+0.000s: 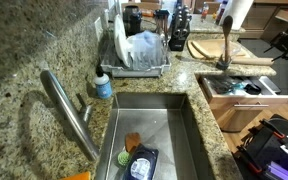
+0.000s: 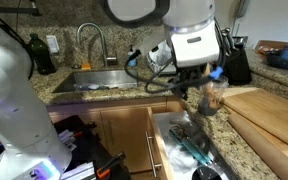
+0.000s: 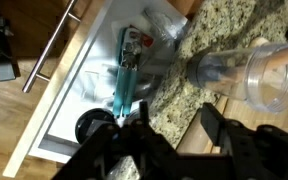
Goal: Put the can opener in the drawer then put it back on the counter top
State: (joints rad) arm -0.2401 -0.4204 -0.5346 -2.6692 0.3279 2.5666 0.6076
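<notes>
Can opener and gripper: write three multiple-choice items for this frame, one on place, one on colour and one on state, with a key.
1. Where does the can opener lie?
A in the sink
B in the drawer
C on the cutting board

2. What colour are its handles?
A red
B black
C teal

3. How is the gripper?
A open, holding nothing
B shut on the can opener
C shut, holding nothing

Key:
1 B, the wrist view shows it inside the open drawer.
2 C, the handles are teal.
3 A, the fingers stand apart with nothing between them.
</notes>
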